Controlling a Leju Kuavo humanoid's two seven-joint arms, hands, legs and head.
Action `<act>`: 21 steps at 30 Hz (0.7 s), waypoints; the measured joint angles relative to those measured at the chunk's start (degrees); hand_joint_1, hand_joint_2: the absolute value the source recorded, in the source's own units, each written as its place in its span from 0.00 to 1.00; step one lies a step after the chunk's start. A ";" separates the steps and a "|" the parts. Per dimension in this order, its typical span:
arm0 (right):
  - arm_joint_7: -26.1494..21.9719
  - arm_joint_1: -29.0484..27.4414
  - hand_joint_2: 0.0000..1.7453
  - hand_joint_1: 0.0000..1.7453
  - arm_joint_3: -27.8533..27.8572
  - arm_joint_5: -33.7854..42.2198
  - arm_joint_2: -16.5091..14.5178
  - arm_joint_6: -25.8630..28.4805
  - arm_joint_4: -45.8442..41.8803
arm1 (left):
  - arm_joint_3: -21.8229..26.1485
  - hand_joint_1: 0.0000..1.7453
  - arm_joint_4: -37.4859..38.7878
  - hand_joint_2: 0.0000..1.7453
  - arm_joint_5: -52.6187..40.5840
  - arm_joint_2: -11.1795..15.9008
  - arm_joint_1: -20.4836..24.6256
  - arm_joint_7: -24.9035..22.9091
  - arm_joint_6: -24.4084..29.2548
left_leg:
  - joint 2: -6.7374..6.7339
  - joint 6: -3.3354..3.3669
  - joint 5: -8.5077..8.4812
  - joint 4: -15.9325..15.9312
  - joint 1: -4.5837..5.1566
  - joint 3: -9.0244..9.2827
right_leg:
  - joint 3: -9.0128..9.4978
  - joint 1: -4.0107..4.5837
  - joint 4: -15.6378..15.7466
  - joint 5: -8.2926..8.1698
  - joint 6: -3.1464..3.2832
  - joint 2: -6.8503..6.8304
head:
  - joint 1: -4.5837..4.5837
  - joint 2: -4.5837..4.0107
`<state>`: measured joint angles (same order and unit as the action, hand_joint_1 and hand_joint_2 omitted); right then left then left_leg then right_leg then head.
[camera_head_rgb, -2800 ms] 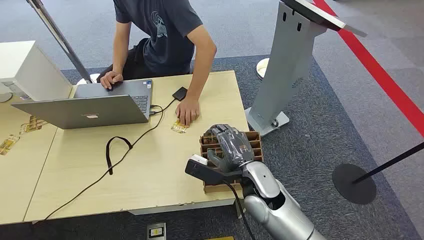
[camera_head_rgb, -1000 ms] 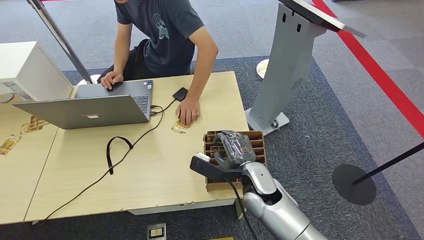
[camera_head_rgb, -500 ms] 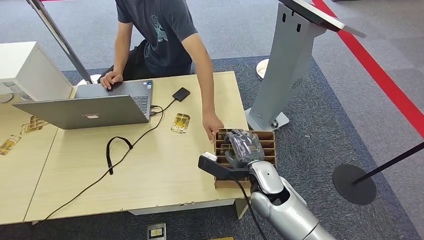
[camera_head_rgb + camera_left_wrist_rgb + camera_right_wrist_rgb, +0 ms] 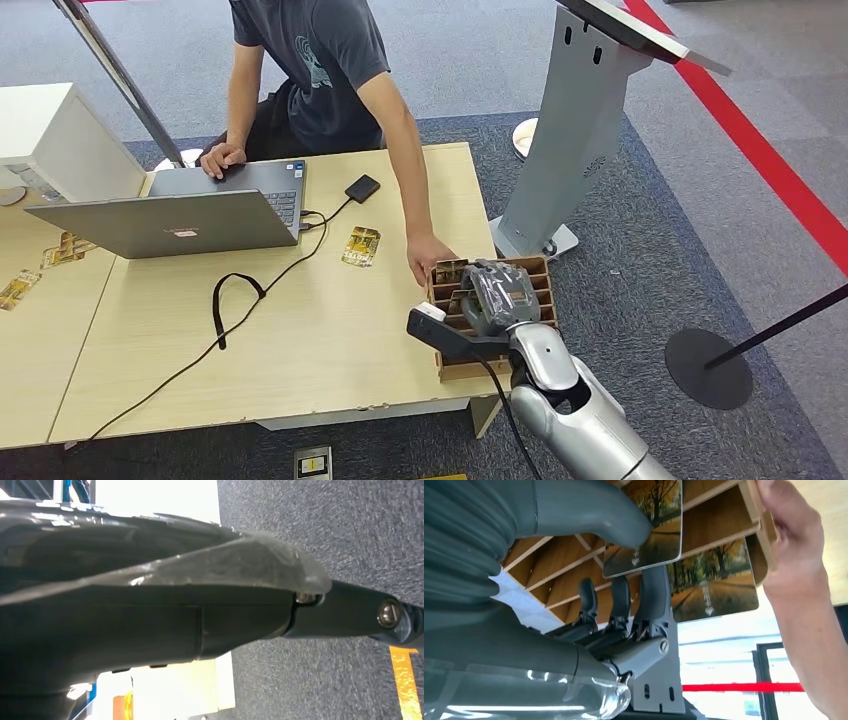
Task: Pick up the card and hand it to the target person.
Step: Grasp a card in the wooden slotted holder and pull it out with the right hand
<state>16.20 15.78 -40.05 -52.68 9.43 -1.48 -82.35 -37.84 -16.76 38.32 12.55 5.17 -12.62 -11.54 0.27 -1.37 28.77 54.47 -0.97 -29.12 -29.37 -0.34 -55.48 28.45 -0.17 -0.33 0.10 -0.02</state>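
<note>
The person's hand (image 4: 432, 255) has left the loose card on the table and now steadies the slotted cardboard rack (image 4: 724, 517), which has slid with me. My right hand (image 4: 497, 295) pinches a glossy, flat autumn-print card (image 4: 646, 527) between thumb and fingers, just above its slot. Lifting it out comes next, I judge.

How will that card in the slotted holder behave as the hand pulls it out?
The card looks thin, flat and glossy, so probably stiff, light and slippery under the right hand. The cardboard holder may slide or lift; a person's hand steadies it.
</note>
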 joint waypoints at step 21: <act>-7.89 -0.79 1.00 1.00 0.86 2.91 0.58 4.76 -5.00 | -0.06 0.00 0.00 0.00 0.52 0.00 0.03 0.88 0.21 | -0.01 -0.01 0.00 0.00 0.00 0.00 | -0.02 0.00 -0.02 0.00 0.00 0.00 | -0.02 0.00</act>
<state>8.31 14.99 -39.19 -49.76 10.01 3.28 -87.35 -37.90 -16.76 38.85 12.55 5.20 -11.74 -11.33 0.26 -1.38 28.77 54.47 -0.97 -29.12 -29.39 -0.34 -55.50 28.44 -0.17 -0.32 0.09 -0.02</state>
